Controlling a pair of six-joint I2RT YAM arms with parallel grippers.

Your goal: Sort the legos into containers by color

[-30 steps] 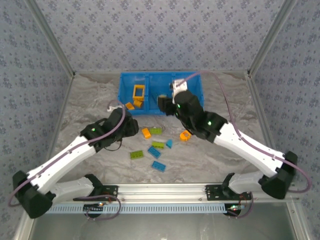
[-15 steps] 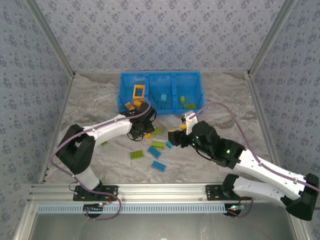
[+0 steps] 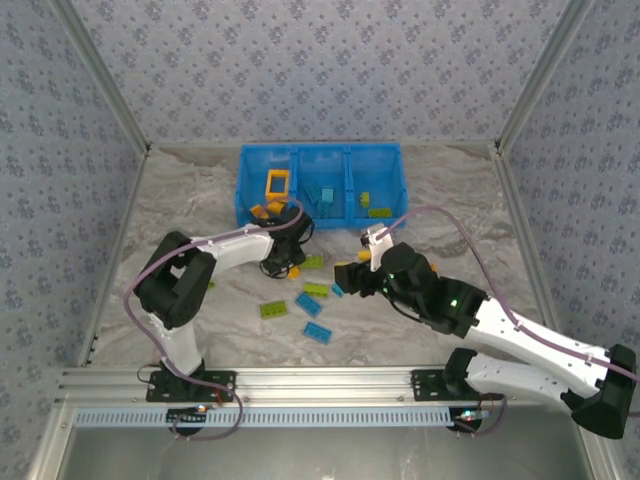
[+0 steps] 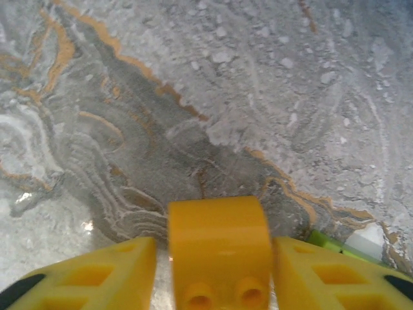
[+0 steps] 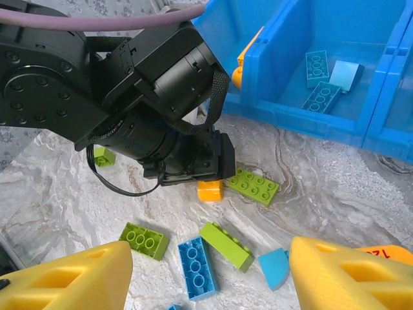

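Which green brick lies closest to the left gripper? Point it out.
The eight-stud green brick just beside the left gripper, next to the orange brick between its fingers. The rest lie farther off.

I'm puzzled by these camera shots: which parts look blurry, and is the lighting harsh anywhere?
Left wrist view: the orange brick near the lens looks soft, the marble table sharper. Right wrist view: yellow fingertips blurred, green brick crisp. Top view: even light, faint shadows.
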